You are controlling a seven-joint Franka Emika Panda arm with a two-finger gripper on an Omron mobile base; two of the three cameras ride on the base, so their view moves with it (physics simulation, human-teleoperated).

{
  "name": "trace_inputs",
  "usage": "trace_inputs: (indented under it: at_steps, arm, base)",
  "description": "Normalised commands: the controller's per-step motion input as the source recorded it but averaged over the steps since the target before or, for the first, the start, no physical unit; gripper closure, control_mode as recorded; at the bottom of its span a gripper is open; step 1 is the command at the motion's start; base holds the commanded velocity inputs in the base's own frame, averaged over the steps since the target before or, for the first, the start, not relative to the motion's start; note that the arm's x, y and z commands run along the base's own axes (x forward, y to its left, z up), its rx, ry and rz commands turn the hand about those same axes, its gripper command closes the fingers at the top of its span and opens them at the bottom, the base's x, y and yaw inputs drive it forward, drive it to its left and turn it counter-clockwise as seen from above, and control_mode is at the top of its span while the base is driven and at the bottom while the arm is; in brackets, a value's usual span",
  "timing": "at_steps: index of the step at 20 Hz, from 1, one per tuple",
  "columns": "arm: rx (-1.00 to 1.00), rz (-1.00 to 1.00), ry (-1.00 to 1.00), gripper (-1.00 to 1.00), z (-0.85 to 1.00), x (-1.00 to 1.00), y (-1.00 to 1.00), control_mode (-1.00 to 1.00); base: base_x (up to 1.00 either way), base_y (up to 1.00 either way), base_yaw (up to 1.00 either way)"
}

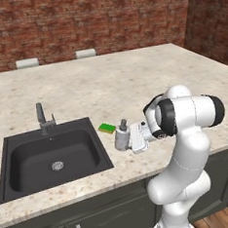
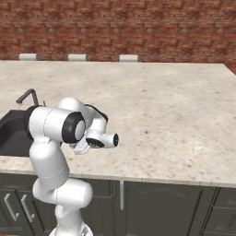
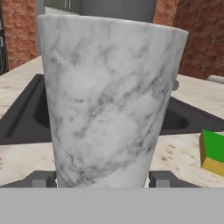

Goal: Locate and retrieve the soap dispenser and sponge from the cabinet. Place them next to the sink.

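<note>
Hand view: jaws clamped on soap dispenser (image 3: pixel 107 100), sponge (image 3: pixel 213 153) beside, sink (image 1: pixel 22 165) edge near.

A: Soap dispenser (image 3: pixel 107 103) in hand view: pump cut off at the frame top.
B: Noted. Sponge (image 3: pixel 213 153) cropped at right edge; sink (image 2: pixel 11 133) cropped at the right base view's left edge.

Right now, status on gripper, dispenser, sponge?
Gripper around soap dispenser, fingers either side, contact unclear. Dispenser upright on counter beside sink. Sponge already down, just beyond. Nothing in the way.
</note>
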Motion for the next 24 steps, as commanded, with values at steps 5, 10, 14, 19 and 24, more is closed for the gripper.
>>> trace_inputs:
  at_steps: [5, 10, 14, 19, 24]
  arm:
    - [0.00, 0.00, -0.01, -1.00, -0.05, 0.00, 0.02, -1.00]
    - [0.00, 0.00, 0.00, -1.00, -0.03, 0.00, 0.00, -1.00]
    - [0.00, 0.00, 0.02, -1.00, -0.05, 0.00, 0.00, -1.00]
    - [0.00, 0.00, 0.03, -1.00, -0.05, 0.00, -0.05, -1.00]
    - [-0.03, -0.01, 0.04, -1.00, 0.00, 0.02, -0.39, -1.00]
  base:
    - [0.00, 0.00, 0.00]
    - [0.00, 0.00, 0.00]
    - [0.00, 0.00, 0.00]
    - [0.00, 0.00, 0.00]
    - [0.00, 0.00, 0.00]
